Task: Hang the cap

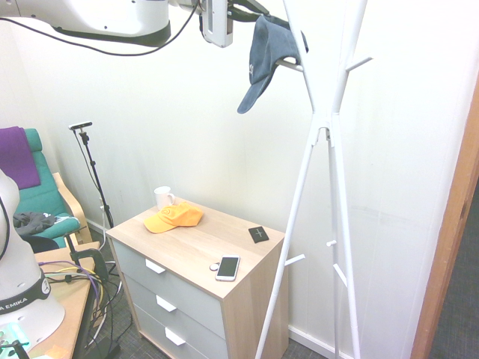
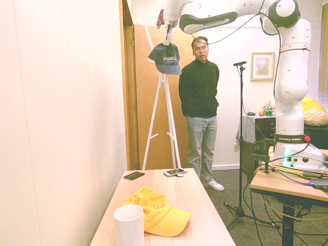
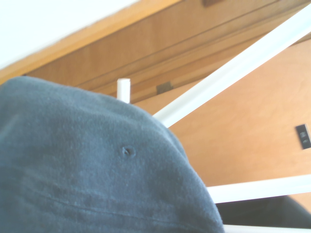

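The white coat rack (image 1: pixel 340 149) is seen standing beside the chest of drawers (image 1: pixel 196 284), its poles crossed and its short pegs angled outward. Above, the white arm (image 1: pixel 112 19) is stretched across to the rack's upper part. A man in a dark top (image 2: pixel 200 97) is seen just beyond the rack, arms held behind the back.

And up at the rack, there is the slate-blue cap (image 1: pixel 268 60), brim pointed downward, white lettering shown on its front, the crown set right at an upper peg (image 1: pixel 290 66). The tool (image 1: pixel 243 13) is placed at the top of the cap, its fingers brought together on the fabric. In the wrist view, the crown is shown up close, a small eyelet (image 3: pixel 128 152) picked out in the cloth.

Down on the wooden surface (image 2: pixel 205 220), the yellow-orange cap (image 2: pixel 159 212) is laid with its brim resting flat, and the white mug (image 2: pixel 129 225) is stood upright just beside it. Towards the rack end, the phone (image 1: pixel 227 268) is set down screen up, a small round item (image 1: pixel 215 266) beside it, and a dark flat card-like item (image 1: pixel 258 234) is laid near the edge by the wall.
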